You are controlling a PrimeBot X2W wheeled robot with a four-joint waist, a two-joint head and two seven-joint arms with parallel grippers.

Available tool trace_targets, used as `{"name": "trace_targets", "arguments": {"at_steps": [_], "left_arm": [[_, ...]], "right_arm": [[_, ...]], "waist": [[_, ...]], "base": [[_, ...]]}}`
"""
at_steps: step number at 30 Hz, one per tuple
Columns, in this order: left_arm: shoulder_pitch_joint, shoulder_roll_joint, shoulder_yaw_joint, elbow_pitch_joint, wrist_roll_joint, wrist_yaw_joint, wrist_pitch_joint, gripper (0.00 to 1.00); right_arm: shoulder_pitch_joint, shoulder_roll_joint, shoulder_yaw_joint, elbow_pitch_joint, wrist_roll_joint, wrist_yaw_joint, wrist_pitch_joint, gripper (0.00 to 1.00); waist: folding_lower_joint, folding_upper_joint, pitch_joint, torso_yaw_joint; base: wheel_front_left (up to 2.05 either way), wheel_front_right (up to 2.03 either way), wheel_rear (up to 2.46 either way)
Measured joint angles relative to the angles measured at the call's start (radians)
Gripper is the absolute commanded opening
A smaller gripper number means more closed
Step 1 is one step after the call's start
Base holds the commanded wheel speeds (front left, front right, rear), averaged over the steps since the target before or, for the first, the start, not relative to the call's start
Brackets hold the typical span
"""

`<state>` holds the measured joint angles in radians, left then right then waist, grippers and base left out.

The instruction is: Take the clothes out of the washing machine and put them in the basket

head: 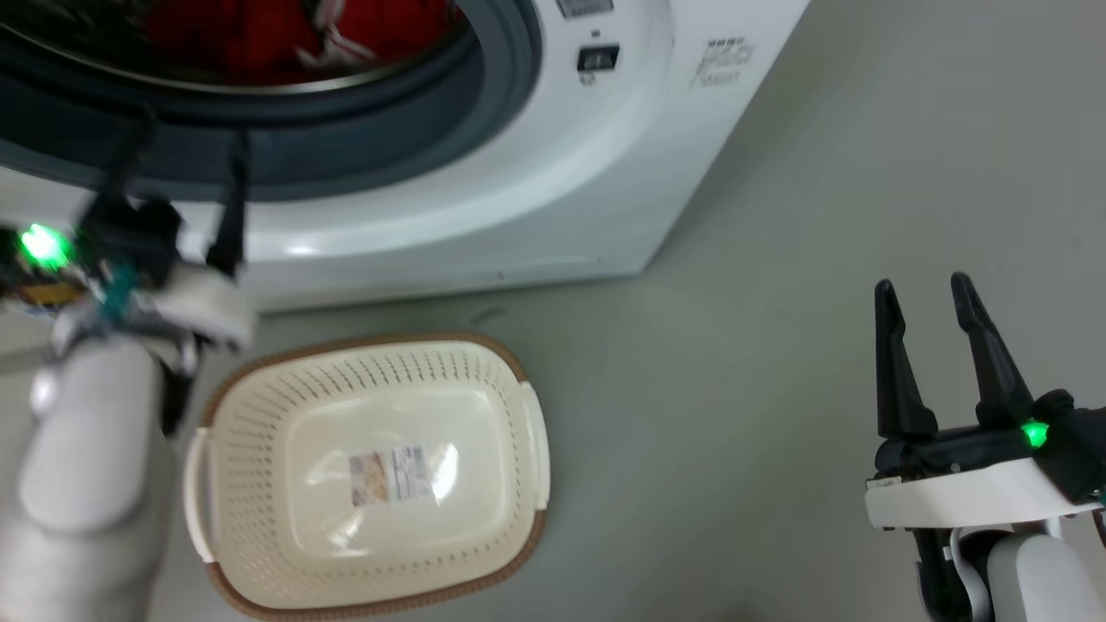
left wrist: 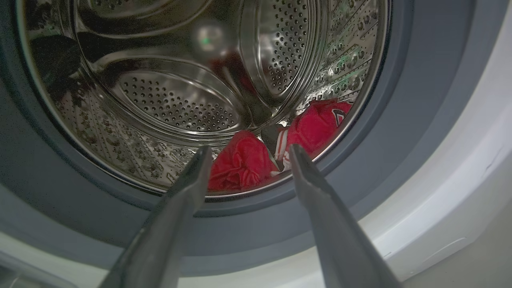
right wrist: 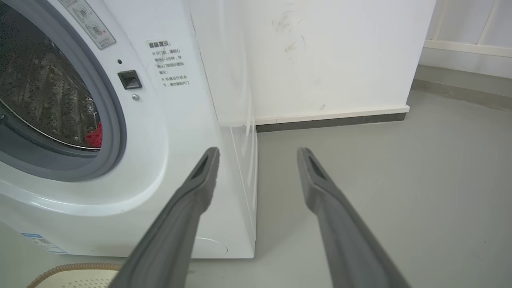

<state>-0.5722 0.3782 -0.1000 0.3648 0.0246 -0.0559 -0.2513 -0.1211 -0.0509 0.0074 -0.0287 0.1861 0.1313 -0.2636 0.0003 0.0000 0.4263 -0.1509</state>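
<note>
The washing machine [head: 553, 164] stands at the far left with its porthole uncovered, and the clothes [left wrist: 256, 160] lie inside it, at the low near edge of the perforated steel drum [left wrist: 180, 108]. The plain red garment [left wrist: 240, 164] is bunched just behind the grey rim [left wrist: 400, 120]. The garment with white striped trim [left wrist: 320, 124] rests to its right, touching it (a dark fold sits where the two meet). The left hand [head: 190, 138] is raised in front of the lower part of the porthole, fingers pointing in toward the drum. It is released, its two dark fingers spread apart with nothing between them, and in the left wrist view the red cloth shows beyond the gap, untouched. The basket [head: 259, 415] sits on the grey floor [head: 778, 389] just in front of the machine, below the left hand, its bare bottom showing a paper label [head: 389, 475]. The right hand [head: 922, 285] hangs over the floor at the near right, well apart from the basket and machine, also released, its fingers splayed and gripping nothing.
</note>
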Motion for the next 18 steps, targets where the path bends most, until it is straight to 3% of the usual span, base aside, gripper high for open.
{"name": "trace_targets", "arguments": {"at_steps": [8, 12, 18], "left_arm": [[-0.446, 0.109, -0.055, 0.211, 0.003, -0.065, 0.229, 1.00], [-0.658, 0.157, -0.114, 0.312, -0.014, -0.073, 0.386, 1.00], [-0.902, 0.238, -0.260, 0.418, -0.125, -0.075, 0.634, 1.00]], "right_arm": [[-0.039, -0.001, 0.009, -0.039, 0.022, 0.000, 0.000, 1.00], [-0.051, -0.001, 0.031, -0.045, 0.041, 0.000, 0.000, 1.00], [-0.064, 0.000, 0.103, -0.044, 0.070, 0.000, 0.000, 1.00]], "waist": [[0.0001, 0.0000, 0.207, -0.068], [0.0000, 0.0000, 0.287, -0.103], [-0.0001, 0.0000, 0.367, -0.169]], "base": [[0.00, 0.00, 0.00], [0.00, 0.00, 0.00], [0.00, 0.00, 0.00]]}}
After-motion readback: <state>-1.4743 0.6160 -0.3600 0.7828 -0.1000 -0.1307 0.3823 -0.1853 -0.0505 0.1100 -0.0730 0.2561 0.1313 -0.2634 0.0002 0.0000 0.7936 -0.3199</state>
